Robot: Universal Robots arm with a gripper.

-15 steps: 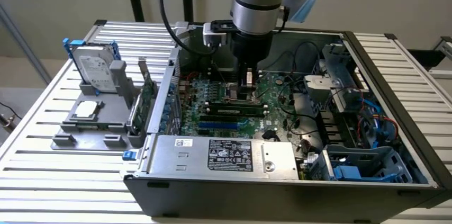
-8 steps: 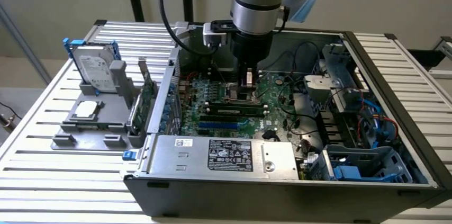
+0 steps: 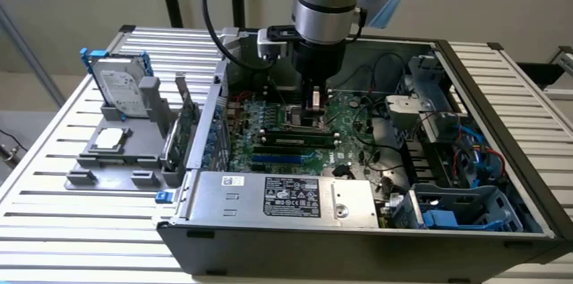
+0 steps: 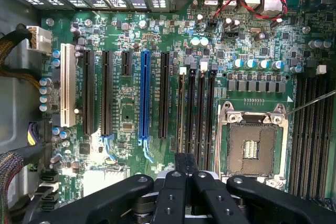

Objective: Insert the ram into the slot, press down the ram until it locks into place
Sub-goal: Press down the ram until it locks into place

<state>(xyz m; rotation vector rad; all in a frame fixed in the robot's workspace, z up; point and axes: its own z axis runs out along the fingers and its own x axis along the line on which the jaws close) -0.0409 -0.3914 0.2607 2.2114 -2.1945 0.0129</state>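
Note:
The ram (image 3: 296, 138) is a thin green stick seated lengthwise in one of the parallel black slots (image 3: 300, 133) on the motherboard, inside the open computer case (image 3: 501, 96). My gripper (image 3: 313, 117) reaches straight down into the case and hangs just over the far side of these slots. In the wrist view its black fingers (image 4: 176, 182) are pressed together, the gripper (image 4: 186, 163) shut with nothing visible between them. They cover the near ends of the narrow black slots (image 4: 202, 114). Whether the fingertips touch the ram cannot be told.
A blue slot (image 4: 144, 98) and black card slots lie beside the memory slots, with the bare CPU socket (image 4: 254, 145) on their other side. A power supply (image 3: 286, 197) fills the case front. Outside it, a green card (image 3: 185, 129) and hard drive (image 3: 125, 89) stand in a grey fixture.

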